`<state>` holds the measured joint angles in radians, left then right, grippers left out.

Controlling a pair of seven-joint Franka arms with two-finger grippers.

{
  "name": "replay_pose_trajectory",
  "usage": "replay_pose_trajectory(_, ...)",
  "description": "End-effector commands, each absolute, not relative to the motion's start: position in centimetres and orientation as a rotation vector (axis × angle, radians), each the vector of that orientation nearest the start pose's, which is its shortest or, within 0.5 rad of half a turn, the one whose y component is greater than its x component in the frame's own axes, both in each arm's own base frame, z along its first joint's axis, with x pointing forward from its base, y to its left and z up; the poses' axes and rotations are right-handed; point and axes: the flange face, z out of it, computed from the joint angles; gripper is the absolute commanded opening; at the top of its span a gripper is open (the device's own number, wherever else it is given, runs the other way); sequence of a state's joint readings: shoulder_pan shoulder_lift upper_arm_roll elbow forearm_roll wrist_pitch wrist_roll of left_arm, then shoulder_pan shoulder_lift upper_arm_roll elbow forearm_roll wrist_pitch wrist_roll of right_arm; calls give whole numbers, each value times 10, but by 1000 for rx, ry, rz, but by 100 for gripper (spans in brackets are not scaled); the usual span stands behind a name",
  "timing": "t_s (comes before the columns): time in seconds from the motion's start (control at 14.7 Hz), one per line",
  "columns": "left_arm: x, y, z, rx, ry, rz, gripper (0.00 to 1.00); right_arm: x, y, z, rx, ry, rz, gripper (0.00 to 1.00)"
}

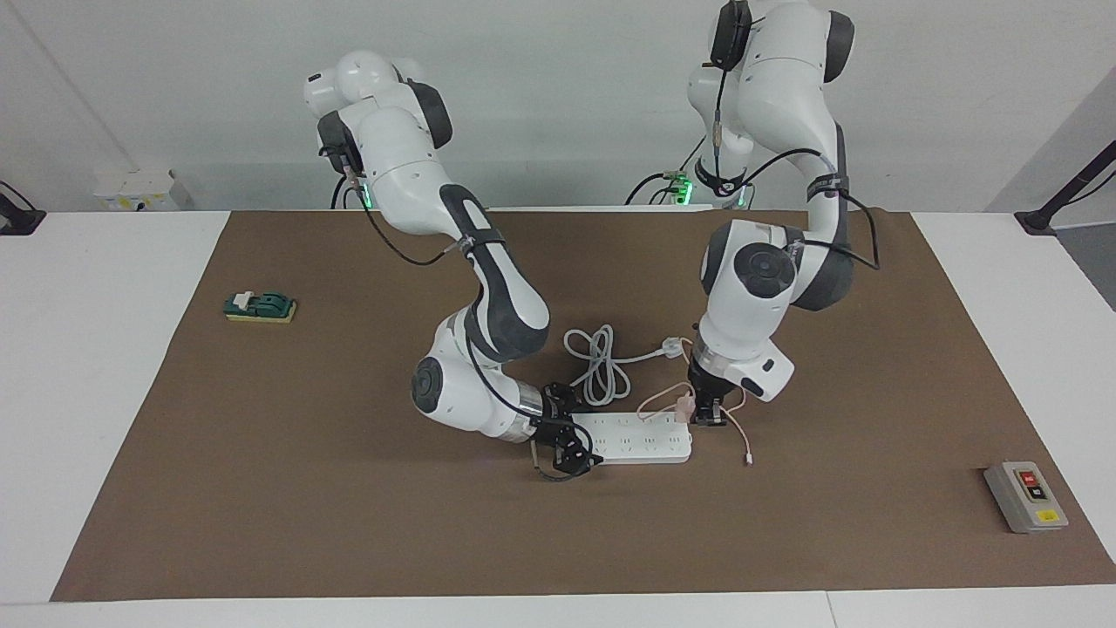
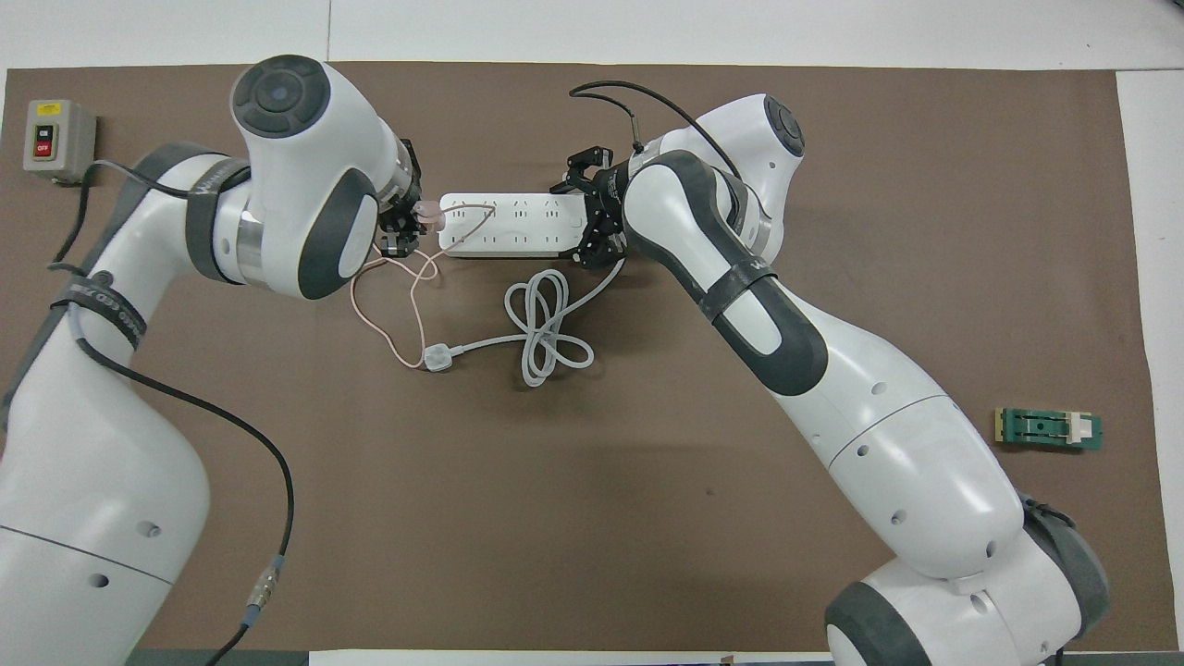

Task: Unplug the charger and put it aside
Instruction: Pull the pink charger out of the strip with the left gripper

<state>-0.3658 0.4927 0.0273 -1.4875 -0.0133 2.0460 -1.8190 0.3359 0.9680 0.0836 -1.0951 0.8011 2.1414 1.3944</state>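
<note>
1. Nearest the robots lies the power strip's white plug [image 2: 437, 357] with its coiled thick cord [image 2: 546, 326]; the charger's thin pink cable [image 2: 393, 310] loops beside it, limp and free to trail or snag.
2. Farther out, the white power strip [image 2: 511, 225] lies flat on the brown mat [image 2: 592, 518].
3. The charger [image 2: 427, 215], a small pale pink cube, is held in the air just off the strip's end toward the left arm; it is not seated in a socket.
4. The left gripper [image 1: 708, 415] stands at that end, fingers closed around the charger.
5. The right gripper [image 1: 568, 447] presses the strip's other end; its fingers are wide apart.
6. Judgement: the charger looks light, rigid and smooth, so the cube's flat sides are the place to hold, never the soft cable.
</note>
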Motion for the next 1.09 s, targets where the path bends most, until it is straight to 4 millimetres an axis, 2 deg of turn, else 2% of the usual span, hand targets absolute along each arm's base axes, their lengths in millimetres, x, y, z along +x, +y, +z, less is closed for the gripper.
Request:
replay_pose_trajectory(0.0, 653, -187, 444, -2400, -2068, -24, 0, 714, 332, 237, -1913, 1653, 707, 27)
replay_pose_trajectory(0.07, 651, -166, 460, -2433, -2023, 7, 0, 714, 333, 238, -1915, 1653, 707, 30)
replay_pose_trajectory(0.14, 648, -140, 478, -2477, -1970, 29, 0, 713, 333, 238, -1915, 1652, 713, 44)
replay_pose_trajectory(0.27, 642, -82, 499, -2539, -1863, 88, 0, 714, 332, 242, -1905, 1666, 719, 100)
replay_pose_trajectory(0.41, 636, -36, 510, -2605, -1750, 119, 0, 717, 328, 257, -1903, 1657, 710, 100)
replay_pose_trajectory(0.54, 631, 22, 512, -2706, -1591, 147, 0, 721, 314, 289, -1902, 1643, 712, 100)
replay_pose_trajectory(0.68, 624, 58, 506, -2760, -1515, 143, 0, 726, 288, 322, -1886, 1663, 716, 100)
replay_pose_trajectory(0.82, 620, 66, 498, -2810, -1444, 117, 0, 725, 266, 355, -1916, 1664, 671, 100)
replay_pose_trajectory(0.88, 618, 66, 493, -2813, -1447, 99, 16, 720, 255, 387, -1994, 1644, 593, 100)
replay_pose_trajectory(0.95, 617, 65, 492, -2818, -1446, 86, 60, 714, 249, 408, -2061, 1623, 549, 100)
replay_pose_trajectory(1.02, 618, 65, 493, -2825, -1436, 79, 100, 710, 235, 432, -2126, 1603, 498, 100)
